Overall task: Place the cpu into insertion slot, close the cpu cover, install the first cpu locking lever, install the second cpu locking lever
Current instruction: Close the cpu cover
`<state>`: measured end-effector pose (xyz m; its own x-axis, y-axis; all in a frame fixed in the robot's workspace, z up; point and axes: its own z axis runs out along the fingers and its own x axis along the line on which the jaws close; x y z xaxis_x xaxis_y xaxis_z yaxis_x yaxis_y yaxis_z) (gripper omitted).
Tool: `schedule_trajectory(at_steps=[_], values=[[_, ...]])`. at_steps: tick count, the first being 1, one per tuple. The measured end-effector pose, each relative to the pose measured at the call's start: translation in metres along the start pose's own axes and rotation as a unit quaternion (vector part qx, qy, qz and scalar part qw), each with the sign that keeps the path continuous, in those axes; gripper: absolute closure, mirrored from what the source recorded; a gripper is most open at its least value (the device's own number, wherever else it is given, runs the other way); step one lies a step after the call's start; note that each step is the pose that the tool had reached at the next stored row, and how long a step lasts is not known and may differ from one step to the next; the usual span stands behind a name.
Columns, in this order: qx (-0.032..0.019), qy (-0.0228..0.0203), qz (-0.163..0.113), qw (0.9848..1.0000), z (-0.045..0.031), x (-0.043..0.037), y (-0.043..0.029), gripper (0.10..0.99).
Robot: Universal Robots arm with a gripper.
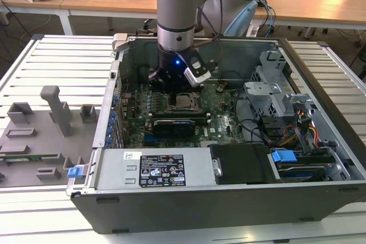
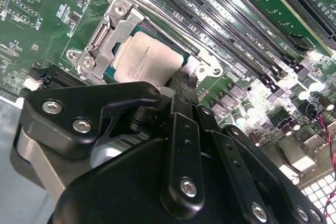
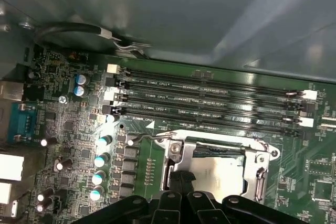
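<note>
Cpu (image 2: 149, 59) top satin silvery metal; cpu cover (image 2: 100, 39) brighter bare metal, glossy; motherboard (image 2: 42, 19) green, lacquered sheen; claw (image 2: 182, 83) matt black with shiny steel screw heads; case wall (image 3: 157, 14) smooth grey sheet metal.

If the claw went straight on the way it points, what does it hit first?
Most likely the edge of the cpu cover, right beside the cpu. In the second wrist view the claw sits over that rim; depth is unclear, so it may already touch.
</note>
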<state>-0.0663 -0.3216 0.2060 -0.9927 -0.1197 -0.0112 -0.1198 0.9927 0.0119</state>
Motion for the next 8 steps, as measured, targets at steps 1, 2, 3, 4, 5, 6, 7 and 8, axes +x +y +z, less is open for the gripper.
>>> schedule_trajectory(at_steps=[1, 2, 3, 4, 5, 6, 7, 8], values=[[0.0001, 0.0001, 0.000, 1.0000, 0.0006, 0.0001, -0.0001, 0.980], [0.0000, 0.0000, 0.000, 1.0000, 0.0009, 0.0002, 0.0000, 0.980], [-0.0002, -0.0002, 0.000, 1.0000, 0.0011, 0.0001, 0.0000, 0.980], [-0.0003, -0.0003, 0.000, 1.0000, 0.0012, 0.0001, 0.0001, 0.980], [-0.0004, -0.0003, 0.000, 1.0000, 0.0012, 0.0001, 0.0002, 0.980], [-0.0003, -0.0004, 0.000, 1.0000, 0.0012, 0.0004, 0.0002, 0.980], [-0.0004, -0.0003, 0.000, 1.0000, 0.0012, 0.0004, 0.0002, 0.980], [-0.0007, -0.0006, 0.000, 1.0000, 0.0001, 0.0004, 0.0003, 0.980]])
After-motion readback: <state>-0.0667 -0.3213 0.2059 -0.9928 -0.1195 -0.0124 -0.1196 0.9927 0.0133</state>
